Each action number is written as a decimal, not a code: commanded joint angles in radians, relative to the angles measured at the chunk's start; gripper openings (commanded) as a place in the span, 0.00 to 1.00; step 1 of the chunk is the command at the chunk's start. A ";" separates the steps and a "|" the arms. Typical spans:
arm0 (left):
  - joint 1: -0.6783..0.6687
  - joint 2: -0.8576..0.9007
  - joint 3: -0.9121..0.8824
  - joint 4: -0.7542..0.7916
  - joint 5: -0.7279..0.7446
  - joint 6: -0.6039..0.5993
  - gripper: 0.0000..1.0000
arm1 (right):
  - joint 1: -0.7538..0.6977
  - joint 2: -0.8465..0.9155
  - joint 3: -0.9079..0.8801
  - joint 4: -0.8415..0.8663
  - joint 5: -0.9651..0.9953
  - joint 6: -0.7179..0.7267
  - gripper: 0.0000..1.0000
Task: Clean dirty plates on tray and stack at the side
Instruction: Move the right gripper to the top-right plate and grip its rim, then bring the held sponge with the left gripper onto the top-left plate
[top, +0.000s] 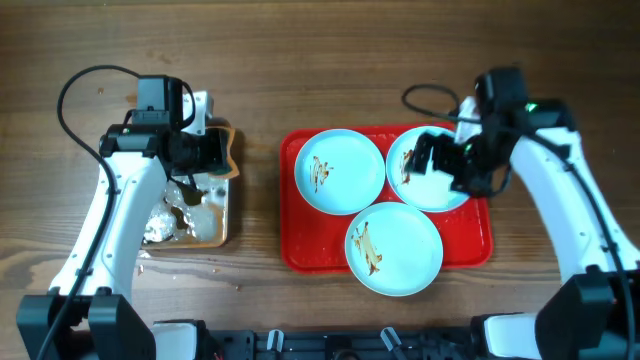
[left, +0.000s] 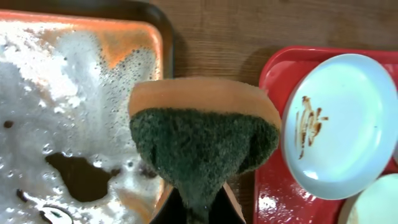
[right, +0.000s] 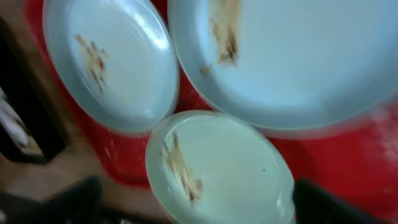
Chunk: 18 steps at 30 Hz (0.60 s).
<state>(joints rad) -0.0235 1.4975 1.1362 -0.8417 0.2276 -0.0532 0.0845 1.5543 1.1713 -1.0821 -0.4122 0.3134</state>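
Observation:
Three pale blue plates with brown smears lie on the red tray (top: 310, 240): one back left (top: 345, 165), one back right (top: 425, 190), one at the front (top: 400, 250), overhanging the rim. My left gripper (top: 205, 155) is shut on an orange and green sponge (left: 205, 134), held above the edge of the metal tray, left of the red tray (left: 273, 180). My right gripper (top: 440, 160) hovers open and empty over the back right plate. In the blurred right wrist view its fingers (right: 196, 190) frame the front plate (right: 230, 162); the other plates (right: 118, 68) (right: 298, 68) lie beyond.
A dark rusty metal tray (top: 215, 225) with foamy water (left: 74, 74) sits left of the red tray. A strip of bare wood separates the two trays. Black cables loop behind the left arm (top: 75, 85) and the right arm (top: 425, 92).

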 joint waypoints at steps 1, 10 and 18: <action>-0.053 -0.016 0.001 0.025 0.045 0.019 0.04 | 0.060 0.000 -0.212 0.156 -0.115 0.051 0.52; -0.227 0.014 0.001 0.073 0.045 -0.015 0.04 | 0.214 0.013 -0.269 0.453 -0.053 0.348 0.63; -0.230 0.016 0.001 0.071 0.045 -0.015 0.04 | 0.214 0.228 -0.270 0.571 -0.055 0.410 0.54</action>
<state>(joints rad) -0.2504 1.5070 1.1362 -0.7731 0.2600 -0.0586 0.2939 1.7107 0.8982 -0.5407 -0.4892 0.6960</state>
